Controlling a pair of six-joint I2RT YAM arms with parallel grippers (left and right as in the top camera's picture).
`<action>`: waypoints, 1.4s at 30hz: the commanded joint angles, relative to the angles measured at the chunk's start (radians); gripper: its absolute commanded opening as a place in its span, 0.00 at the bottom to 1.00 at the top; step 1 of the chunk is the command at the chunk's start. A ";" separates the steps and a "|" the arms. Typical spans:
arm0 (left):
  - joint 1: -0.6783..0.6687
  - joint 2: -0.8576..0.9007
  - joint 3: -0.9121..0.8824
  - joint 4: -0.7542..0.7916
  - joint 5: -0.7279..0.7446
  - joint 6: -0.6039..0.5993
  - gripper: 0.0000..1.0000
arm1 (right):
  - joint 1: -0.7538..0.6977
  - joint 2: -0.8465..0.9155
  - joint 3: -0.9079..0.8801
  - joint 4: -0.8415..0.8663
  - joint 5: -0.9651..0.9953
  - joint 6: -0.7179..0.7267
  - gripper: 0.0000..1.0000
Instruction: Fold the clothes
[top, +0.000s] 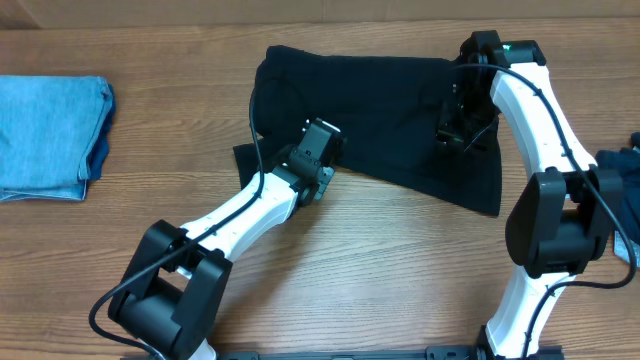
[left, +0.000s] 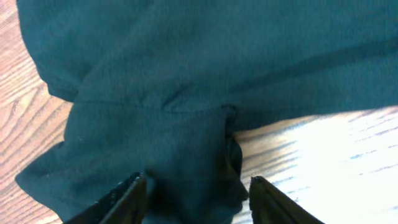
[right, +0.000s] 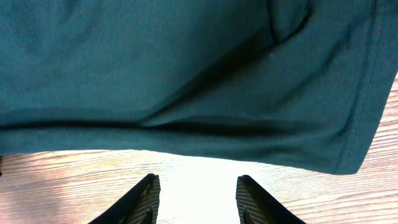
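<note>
Left wrist: L jaws part-open, straddling a bunched sleeve of the black T-shirt (left: 186, 74), cloth between them, not pinched yet. R jaws apart over the black shirt, nothing held. Best: get both layers deep between jaws before closing, then lift evenly. Wood-grain table; folded blue denim (top: 50, 135) well apart from both jaws.

The overhead camera looks down at a slant on the middle of the worktop (top: 400, 250). The two wrist cameras hang close over the black shirt (top: 380, 110), looking past the left tool (left: 198, 180) and the right tool (right: 198, 179). All three views share the shirt.
</note>
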 joint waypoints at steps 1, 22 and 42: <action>-0.008 0.036 0.003 0.020 -0.024 -0.018 0.60 | 0.002 -0.009 0.011 -0.002 -0.002 -0.007 0.44; -0.006 0.022 0.158 -0.214 -0.166 -0.041 0.10 | 0.002 -0.009 0.011 -0.008 -0.002 -0.011 0.43; -0.008 -0.259 0.269 -0.455 -0.164 0.039 0.09 | 0.002 -0.009 0.011 -0.017 0.008 -0.037 0.45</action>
